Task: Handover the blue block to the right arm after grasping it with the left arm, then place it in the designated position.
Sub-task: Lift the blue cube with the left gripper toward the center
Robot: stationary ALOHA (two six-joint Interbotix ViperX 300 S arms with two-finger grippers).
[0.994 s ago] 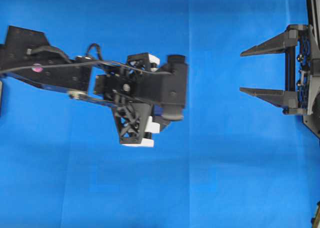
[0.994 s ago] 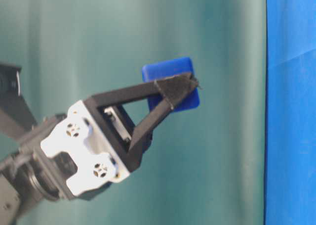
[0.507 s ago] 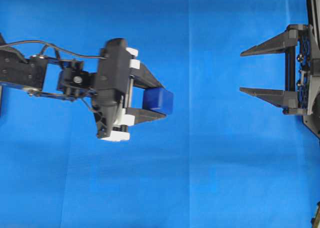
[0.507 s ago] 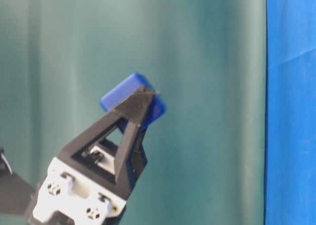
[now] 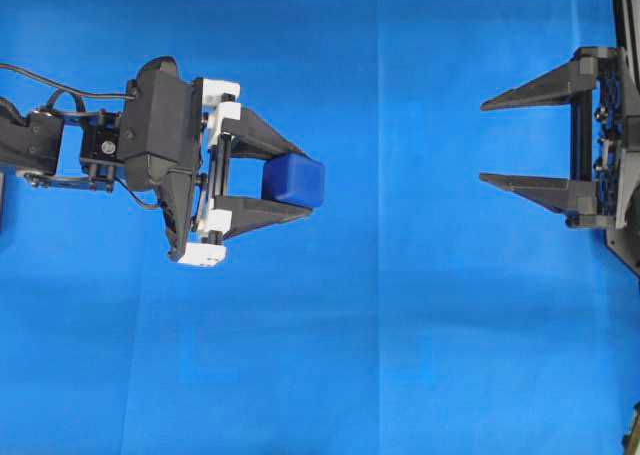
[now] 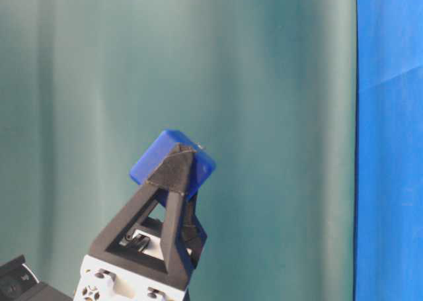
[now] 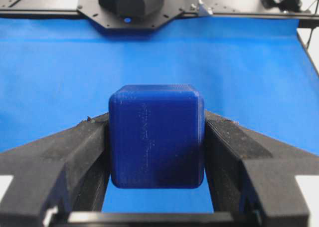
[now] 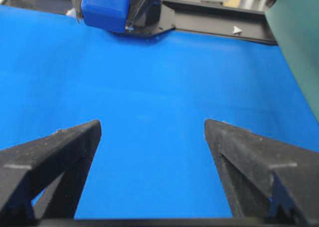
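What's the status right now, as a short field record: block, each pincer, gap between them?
block: blue block clamped between the fingertips of the left pincer, lifted off the cloth
left pincer: shut on the block, pointing toward the right pincer
right pincer: open, empty, at the overhead view's right edge
gap: wide stretch of cloth between them; no handover yet

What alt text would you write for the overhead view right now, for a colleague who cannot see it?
The left gripper, on the left of the view, holds the blue block between its fingers, pointing toward the right gripper. The right gripper sits at the right edge, open and empty, fingers pointing back at the block across a wide gap of bare blue cloth.
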